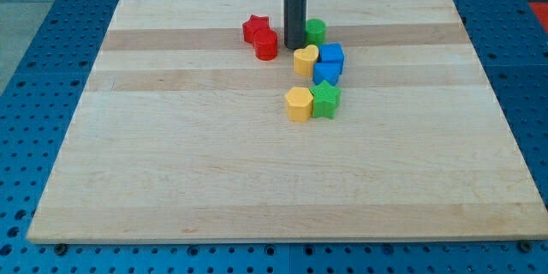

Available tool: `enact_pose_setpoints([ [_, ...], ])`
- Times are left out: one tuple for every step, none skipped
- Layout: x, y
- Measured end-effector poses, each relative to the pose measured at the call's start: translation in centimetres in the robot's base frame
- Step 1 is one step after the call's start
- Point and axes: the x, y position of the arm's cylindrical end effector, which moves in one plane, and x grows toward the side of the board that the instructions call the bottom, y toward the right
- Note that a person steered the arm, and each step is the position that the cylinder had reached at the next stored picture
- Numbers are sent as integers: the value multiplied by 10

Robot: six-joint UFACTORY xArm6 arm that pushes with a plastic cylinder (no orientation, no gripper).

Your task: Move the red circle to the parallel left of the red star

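The red star point(254, 27) lies near the view's top centre of the wooden board point(171, 163). The red circle point(266, 44) touches it, just below and to its right. My tip point(294, 46) stands right of the red circle, with a small gap between them. The rod rises straight up out of the view's top and hides part of the green circle point(316, 29).
A yellow heart point(305, 59) lies just below and right of my tip. Two blue blocks point(330, 62) sit right of it. A yellow hexagon point(299, 103) and a green star point(325, 99) lie further down.
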Motion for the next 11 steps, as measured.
enact_pose_setpoints([
  [3, -36],
  [16, -82],
  [40, -113],
  [63, -123],
  [89, -137],
  [99, -156],
  [81, -158],
  [56, -159],
  [36, -159],
  [11, -159],
  [-8, -160],
])
